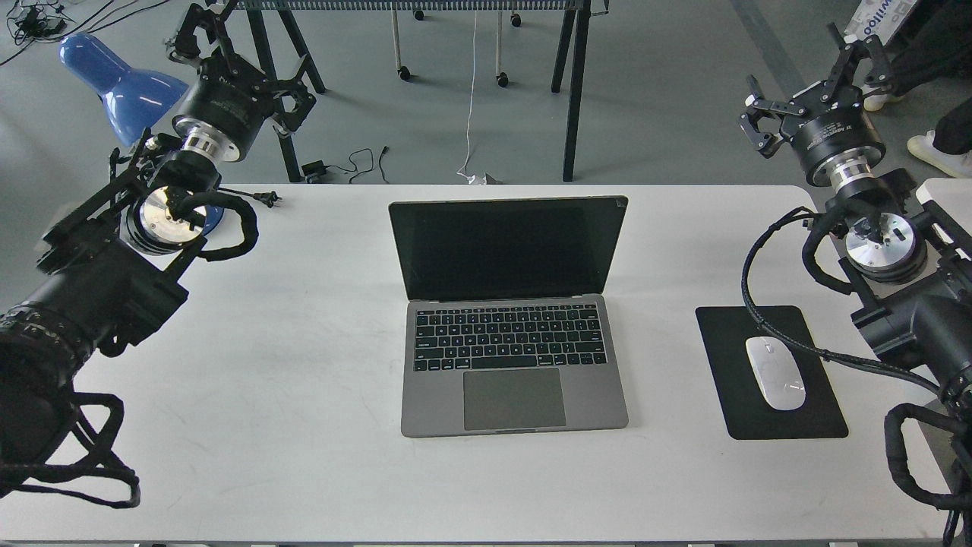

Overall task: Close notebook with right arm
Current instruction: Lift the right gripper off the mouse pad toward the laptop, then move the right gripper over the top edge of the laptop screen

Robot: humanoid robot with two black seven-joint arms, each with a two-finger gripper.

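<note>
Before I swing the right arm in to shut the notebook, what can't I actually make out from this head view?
- notebook: lid back faces away, hidden by the upright screen.
- right gripper: fingers dark against floor clutter; opening unclear.
- left gripper: tangled with table legs behind; opening unclear.
- right arm: lower links cut off by the right edge.
- mouse pad: a cable crosses its right side.

A white cardboard box at the top right corner carries blue letters that seem to read "willoo", cut off by the frame edge. The black cylindrical wrist of the right arm bears small white print, too fine to read.
</note>
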